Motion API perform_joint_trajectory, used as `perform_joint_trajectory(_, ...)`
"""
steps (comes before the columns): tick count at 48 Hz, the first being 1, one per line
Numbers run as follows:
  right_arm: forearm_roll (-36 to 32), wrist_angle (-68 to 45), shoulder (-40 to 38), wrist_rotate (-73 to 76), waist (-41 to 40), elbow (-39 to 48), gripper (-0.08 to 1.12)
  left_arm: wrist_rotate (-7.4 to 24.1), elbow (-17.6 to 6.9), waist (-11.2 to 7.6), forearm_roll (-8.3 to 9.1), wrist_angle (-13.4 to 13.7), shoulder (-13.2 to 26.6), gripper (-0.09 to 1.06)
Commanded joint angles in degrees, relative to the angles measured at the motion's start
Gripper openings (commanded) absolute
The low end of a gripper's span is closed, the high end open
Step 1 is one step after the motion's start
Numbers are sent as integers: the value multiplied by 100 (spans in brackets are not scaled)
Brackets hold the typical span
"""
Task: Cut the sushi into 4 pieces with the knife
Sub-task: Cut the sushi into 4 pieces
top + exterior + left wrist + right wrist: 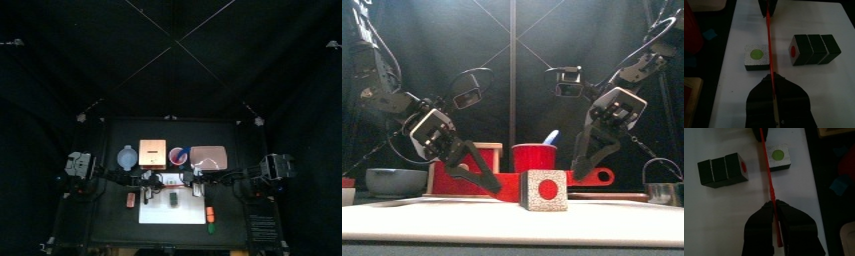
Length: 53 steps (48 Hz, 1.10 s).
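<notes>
A thin red knife point(769, 45) stretches between my two grippers over the white cutting board point(824, 90). In the left wrist view my left gripper point(771, 77) is shut on one end. My right gripper point(774, 203) is shut on the other end, by the handle. On one side of the blade lies a roll of three dark green blocks point(814, 49) with a red-centred end. On the other side lies a single cut piece point(756, 55), green centre up. From the front, a red-centred sushi face point(545, 190) stands between both grippers.
Along the back stand a blue-grey bowl point(127, 157), a wooden box point(152, 152), a red cup point(537, 160) holding a blue knife point(549, 138), and a pink tray point(209, 157). A metal pot point(663, 190) sits at the right edge.
</notes>
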Motion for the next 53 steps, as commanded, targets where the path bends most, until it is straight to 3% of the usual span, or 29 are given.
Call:
perform_joint_trajectory(1, 18, -26, -439, 18, 9, -220, 3, -9, -202, -44, 18, -62, -413, 18)
perform_joint_trajectory(11, 53, 141, -826, 26, 272, -88, 3, -26, -114, -413, 9, -62, -844, 18)
perform_joint_trajectory(20, 255, 132, -870, 18, 431, -9, 3, -53, -132, -729, -62, -62, -756, 18)
perform_joint_trajectory(35, 272, 114, -738, 26, 510, -35, 3, -53, -141, -914, -325, -62, -404, 18)
perform_joint_trajectory(53, 413, 105, -483, 26, 580, -35, 3, -62, -167, -993, -431, -62, -299, 18)
